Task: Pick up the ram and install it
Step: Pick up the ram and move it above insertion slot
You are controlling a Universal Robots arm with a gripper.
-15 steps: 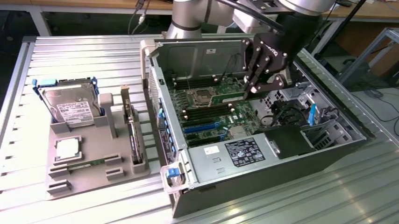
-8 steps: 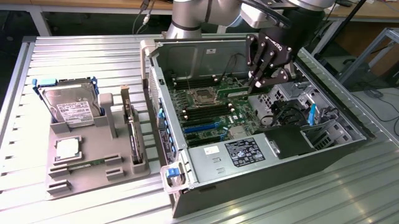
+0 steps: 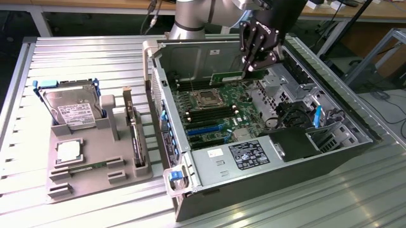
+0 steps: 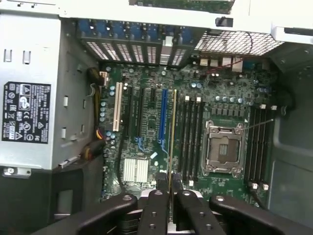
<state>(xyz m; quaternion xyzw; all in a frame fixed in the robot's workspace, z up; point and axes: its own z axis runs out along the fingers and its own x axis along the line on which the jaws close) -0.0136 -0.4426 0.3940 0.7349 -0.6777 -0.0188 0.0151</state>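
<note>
At the exterior view's left, a grey holder point(image 3: 95, 166) on the slatted table point(image 3: 76, 52) carried a hard drive point(image 3: 70, 107) standing upright, with a silver-topped processor chip point(image 3: 68, 151) lying flat in front of it. Beside these, a dark expansion card point(image 3: 132, 123) stood on edge.

Just right of the holder sat the open computer case point(image 3: 209, 52), its motherboard point(image 3: 216, 114) exposed and the processor socket point(image 3: 207, 97) bare.

Over the far part of the board hung the gripper point(image 3: 254, 66), its jaws pinching the ram point(image 3: 227, 76) near its middle. The green stick lay level and reached out toward the exterior view's left, above the board and near the case's back wall.

In the wrist view, the ram point(image 4: 172, 142) appeared edge-on as a thin line, clamped between the 2 black fingers point(image 4: 157, 205) of the gripper point(image 4: 171, 196). It ran alongside the black memory slots point(image 4: 190, 137) next to the socket point(image 4: 223, 149).
</note>
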